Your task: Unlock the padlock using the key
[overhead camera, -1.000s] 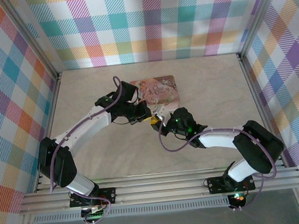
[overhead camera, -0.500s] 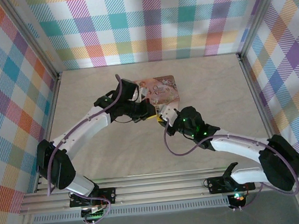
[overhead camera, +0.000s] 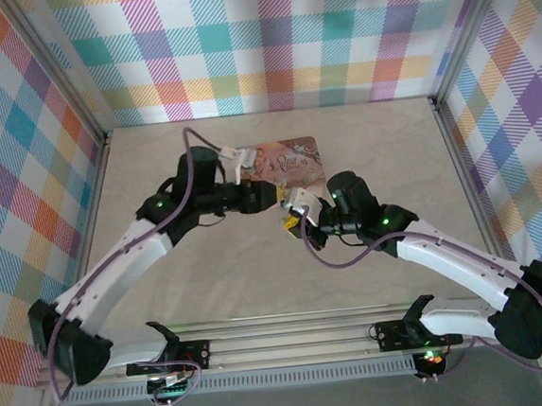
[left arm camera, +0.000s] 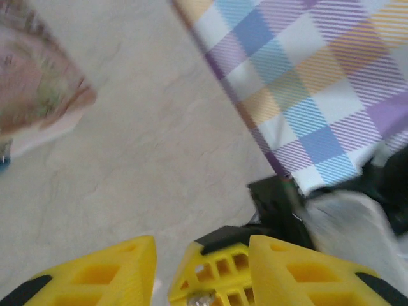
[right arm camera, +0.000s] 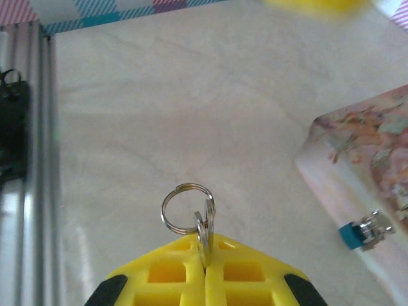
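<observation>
Beside the pink tin [right arm camera: 376, 146] on the desk [right arm camera: 191, 115], you see the padlock [right arm camera: 364, 232] — long axis level across the right wrist view, blue body leftward. You have the right tool [right arm camera: 205, 247] clamped on the key [right arm camera: 204, 228]; the left tool [left arm camera: 169, 255] stands parted.

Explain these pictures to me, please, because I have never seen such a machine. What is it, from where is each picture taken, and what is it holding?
This is a robot with a left arm and a right arm, fixed at the near edge of a table. Each arm ends in a two-finger hand. The wide picture comes from a camera above and behind the arms. The two close pictures come from a camera on each wrist. On the table lies a pink illustrated tin, and by its edge a tiny blue padlock. The right hand is shut on a small key that hangs on a ring. The left hand is open and holds nothing.
</observation>
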Robot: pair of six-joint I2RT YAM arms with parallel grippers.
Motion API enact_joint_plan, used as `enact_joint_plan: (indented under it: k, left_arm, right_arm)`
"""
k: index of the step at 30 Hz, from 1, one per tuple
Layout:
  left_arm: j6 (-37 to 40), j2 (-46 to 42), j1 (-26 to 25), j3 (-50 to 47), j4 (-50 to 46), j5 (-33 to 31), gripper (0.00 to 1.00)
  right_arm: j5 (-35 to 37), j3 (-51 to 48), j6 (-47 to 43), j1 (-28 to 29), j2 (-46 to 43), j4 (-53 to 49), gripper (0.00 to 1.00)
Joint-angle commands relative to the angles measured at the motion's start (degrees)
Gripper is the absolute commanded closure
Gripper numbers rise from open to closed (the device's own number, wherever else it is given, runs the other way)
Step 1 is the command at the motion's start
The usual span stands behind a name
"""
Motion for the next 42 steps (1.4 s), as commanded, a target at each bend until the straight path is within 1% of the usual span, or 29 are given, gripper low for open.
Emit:
enact_joint_plan:
  k: [1,3,5,7,11,18,23,28,29,30,31,35,37,38,39,41,42]
  left_arm:
    - [12.58,-4.62,0.19,-3.44,8.19,4.96,0.51]
    - [17.73,-5.71,0.18,-4.05,6.64,8.02,0.46]
    - [21.23,-5.17,0.15,-3.45,1.99,9.98,0.45]
    - [22.91,-3.52,0.16,-2.71,-1.38,12.39,0.44]
    - [23.09,1.90,-0.37,-0.02,-6.01,18.48,0.44]
    - [23.29,4.56,-1.52,-1.37,-4.43,21.67,0.46]
    - [23.97,7.07,-1.52,-0.06,-6.51,23.63,0.51]
    - [23.97,8.17,-1.67,-0.03,-7.36,22.87,0.51]
    - [23.82,8.22,-1.69,-0.05,-7.39,22.72,0.53]
    - [23.66,8.29,-1.69,-0.06,-7.39,22.48,0.56]
    - [23.40,8.29,-1.69,-0.05,-7.30,22.10,0.62]
    - [20.99,8.25,-1.69,-0.38,-5.77,19.67,0.92]
    - [19.04,8.06,-1.69,-0.85,-4.54,18.37,1.00]
    - [17.69,7.99,-1.69,-1.41,-3.56,17.30,1.00]
    - [16.38,7.88,-1.69,-2.10,-2.57,15.85,1.00]
    - [12.56,8.05,-1.61,-4.22,0.11,11.76,1.00]
    - [10.77,8.42,-1.52,-5.30,1.67,10.84,1.00]
  right_arm:
    - [-9.09,4.31,-0.14,-2.31,0.51,-11.28,1.00]
    - [-12.03,6.31,0.09,-3.29,1.25,-13.97,1.00]
    - [-13.46,8.16,-0.25,-3.61,2.08,-16.38,1.00]
    - [-14.06,9.40,-0.62,-3.70,2.66,-17.79,1.00]
    - [-15.78,11.70,-0.73,-3.97,3.82,-20.32,1.00]
    - [-17.36,11.35,0.34,-4.05,4.40,-19.66,1.00]
    - [-17.59,11.11,0.47,-4.05,4.80,-18.94,1.00]
    - [-17.87,11.11,0.74,-4.06,5.10,-18.64,1.00]
    - [-17.93,11.03,0.90,-4.05,5.16,-18.53,1.00]
    - [-18.04,10.98,1.00,-4.05,5.18,-18.42,1.00]
    - [-18.10,10.85,1.25,-4.13,5.19,-18.33,1.00]
    - [-17.94,10.00,1.84,-4.05,5.11,-17.51,1.00]
    - [-17.38,9.35,2.90,-4.07,4.81,-16.56,1.00]
    - [-16.89,8.66,3.85,-4.09,4.52,-15.57,1.00]
    - [-16.01,8.13,4.85,-4.04,4.20,-14.54,0.97]
    - [-13.23,6.36,8.07,-4.12,3.28,-11.61,0.83]
    - [-12.09,5.46,9.43,-4.12,2.88,-10.42,0.79]
